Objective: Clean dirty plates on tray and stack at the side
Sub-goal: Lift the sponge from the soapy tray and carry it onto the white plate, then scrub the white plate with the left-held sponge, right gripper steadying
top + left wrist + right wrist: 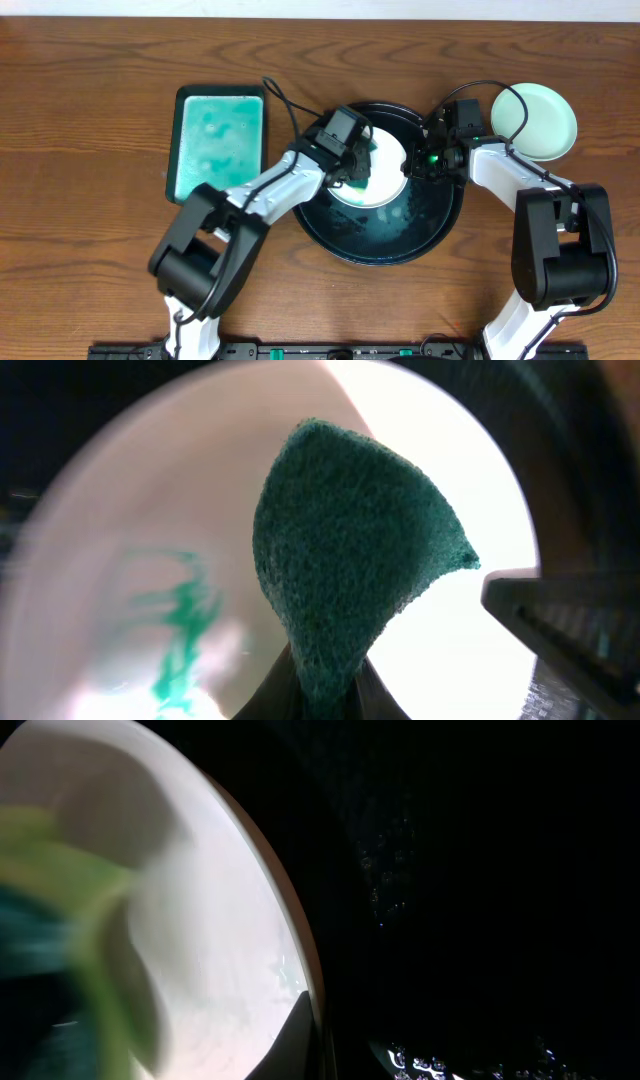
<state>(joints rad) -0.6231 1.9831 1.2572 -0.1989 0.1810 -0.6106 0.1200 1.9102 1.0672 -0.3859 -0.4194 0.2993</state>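
With left gripper [352, 168] clamped on the green sponge [350, 560] and right gripper [418, 165] pinched on the rim of the white plate [388, 178] in the tray [420, 235] below, press flat and sweep across the teal smear [180, 630] beside the sponge.

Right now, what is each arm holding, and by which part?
Left gripper pinches the teal sponge by its narrow end. Right gripper seems shut on the rim of the white plate.
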